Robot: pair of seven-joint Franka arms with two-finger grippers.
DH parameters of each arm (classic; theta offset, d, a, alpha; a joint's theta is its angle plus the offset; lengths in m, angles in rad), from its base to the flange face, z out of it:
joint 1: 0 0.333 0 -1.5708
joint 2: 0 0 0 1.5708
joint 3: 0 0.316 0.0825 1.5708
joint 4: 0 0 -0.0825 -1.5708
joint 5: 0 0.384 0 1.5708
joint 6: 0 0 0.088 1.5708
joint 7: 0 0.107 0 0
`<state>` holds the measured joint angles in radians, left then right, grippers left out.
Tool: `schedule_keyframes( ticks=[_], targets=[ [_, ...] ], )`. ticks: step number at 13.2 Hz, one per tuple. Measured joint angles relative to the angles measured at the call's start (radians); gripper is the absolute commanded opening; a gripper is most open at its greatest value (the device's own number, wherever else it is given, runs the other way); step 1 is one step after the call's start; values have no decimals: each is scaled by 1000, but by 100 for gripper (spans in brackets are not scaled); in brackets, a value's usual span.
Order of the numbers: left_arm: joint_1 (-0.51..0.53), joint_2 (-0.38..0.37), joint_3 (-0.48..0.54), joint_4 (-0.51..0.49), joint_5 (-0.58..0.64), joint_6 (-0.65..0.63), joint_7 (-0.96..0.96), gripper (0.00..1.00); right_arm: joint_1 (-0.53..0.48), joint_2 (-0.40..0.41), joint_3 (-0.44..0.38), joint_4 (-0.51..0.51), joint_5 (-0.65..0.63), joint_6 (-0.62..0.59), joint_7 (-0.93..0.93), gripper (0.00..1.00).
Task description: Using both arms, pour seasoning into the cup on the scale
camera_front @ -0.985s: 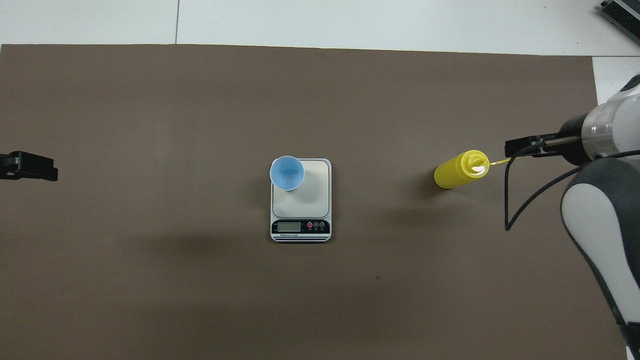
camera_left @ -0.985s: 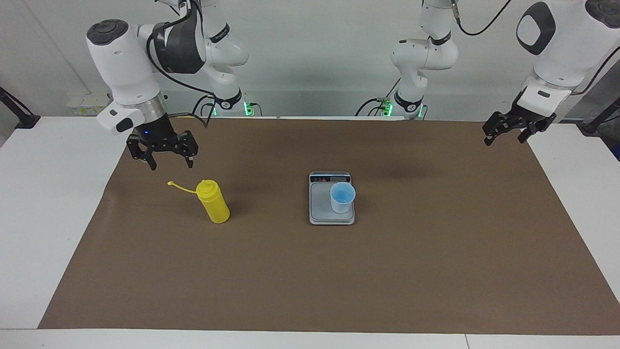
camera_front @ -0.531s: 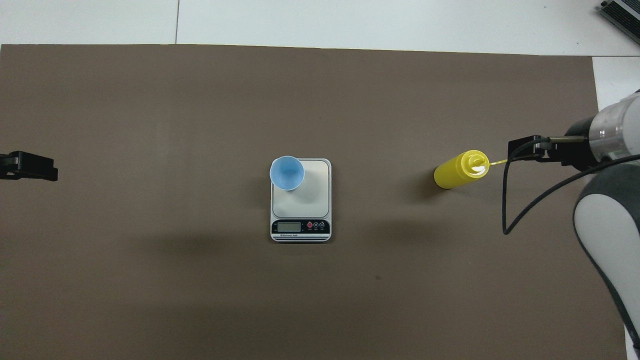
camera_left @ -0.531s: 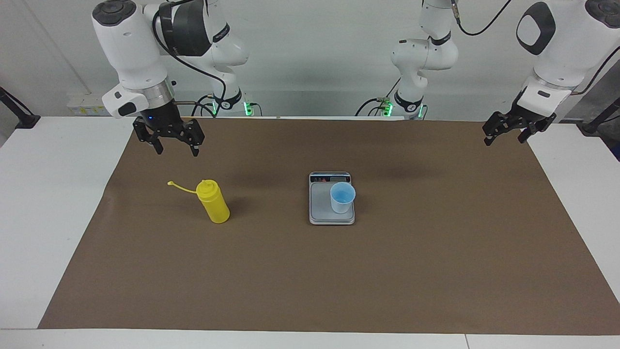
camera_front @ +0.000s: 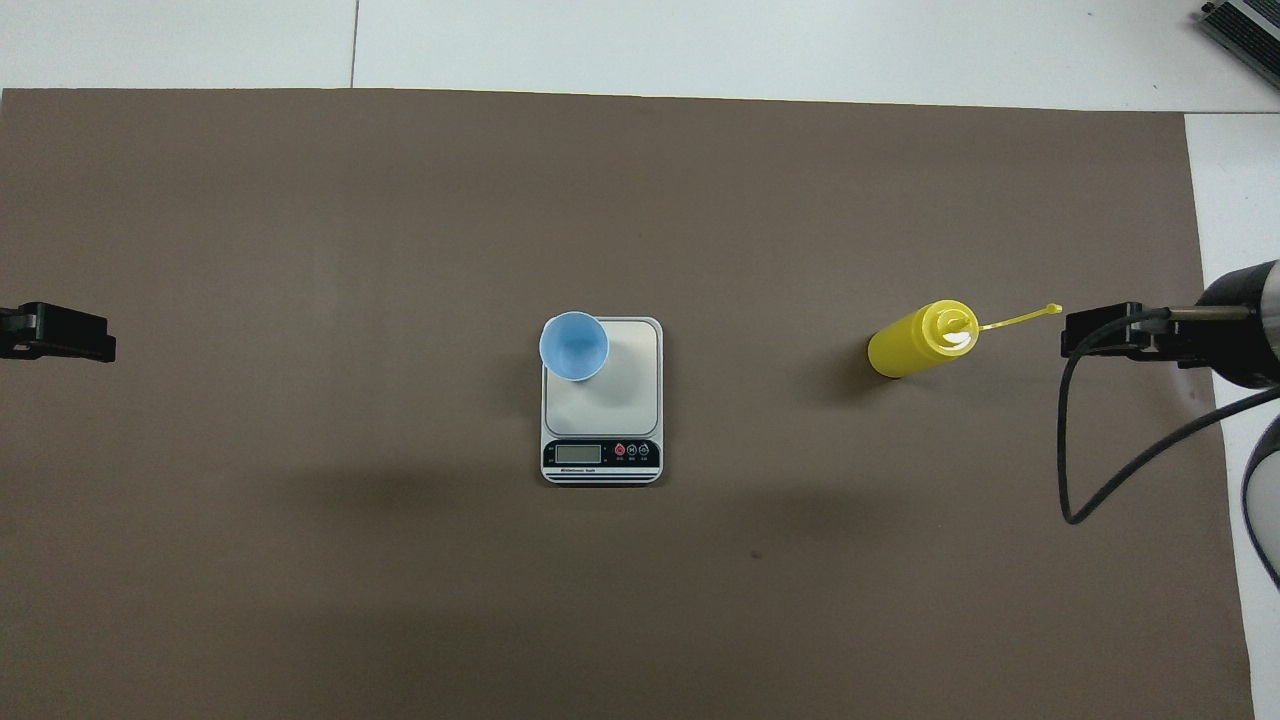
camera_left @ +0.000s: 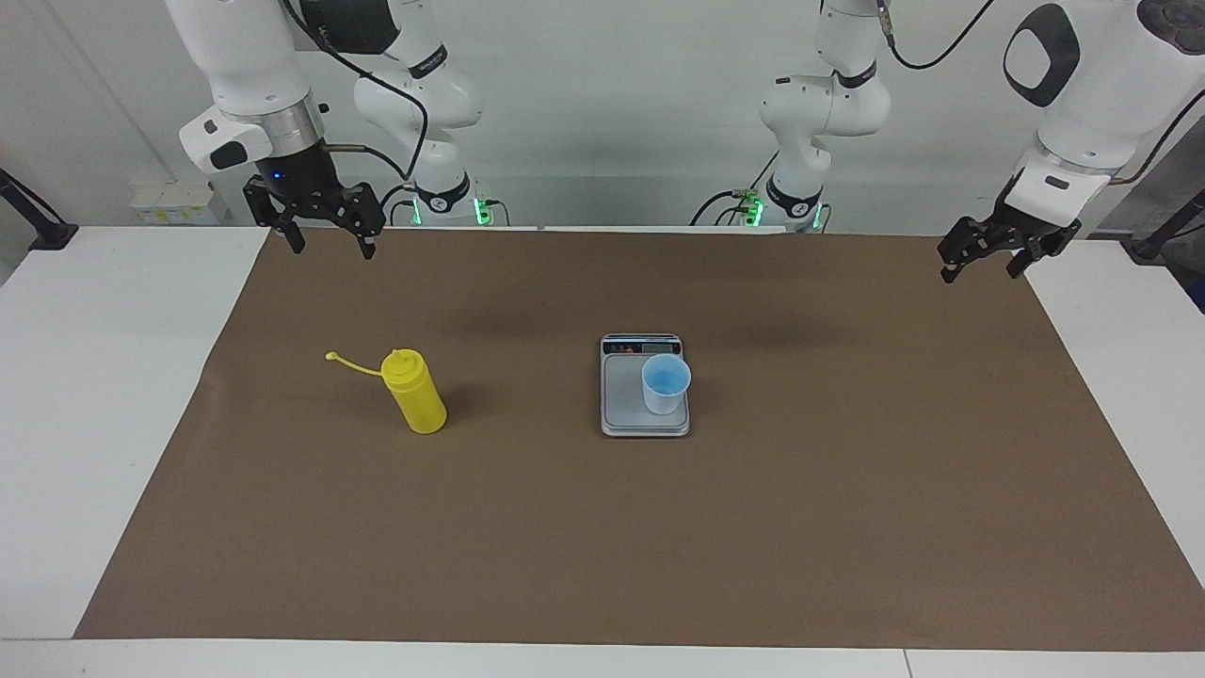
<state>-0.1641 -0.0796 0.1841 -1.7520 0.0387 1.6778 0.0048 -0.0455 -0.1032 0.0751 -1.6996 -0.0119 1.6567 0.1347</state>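
Note:
The yellow seasoning bottle point(camera_left: 414, 391) point(camera_front: 920, 340) stands upright on the brown mat toward the right arm's end, its cap strap sticking out sideways. The light blue cup point(camera_left: 666, 383) point(camera_front: 574, 346) stands on a corner of the silver scale point(camera_left: 621, 400) point(camera_front: 625, 395) at mid-table. My right gripper point(camera_left: 334, 247) point(camera_front: 1110, 335) hangs open and empty, raised well above the mat's edge, apart from the bottle. My left gripper point(camera_left: 979, 273) point(camera_front: 60, 333) waits open and empty over the mat's edge at the left arm's end.
A brown mat point(camera_left: 659, 527) covers most of the white table point(camera_left: 104, 395). The scale's display strip point(camera_front: 600, 455) lies on its side nearest the robots. A black cable point(camera_front: 1075, 480) loops down from the right wrist.
My right gripper has risen and drawn back toward the robots, away from the bottle, uncovering the cap strap in the overhead view. The left arm, bottle, cup and scale have not moved.

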Motion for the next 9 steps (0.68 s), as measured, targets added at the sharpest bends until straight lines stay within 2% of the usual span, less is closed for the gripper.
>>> schedule_keyframes(
  ticks=[6,9],
  targets=[
    [0,0,0,0,0,0,0,100,0,91,0,156,0,-92,0,100],
    [0,0,0,0,0,0,0,100,0,116,0,162,0,-112,0,100]
  ],
)
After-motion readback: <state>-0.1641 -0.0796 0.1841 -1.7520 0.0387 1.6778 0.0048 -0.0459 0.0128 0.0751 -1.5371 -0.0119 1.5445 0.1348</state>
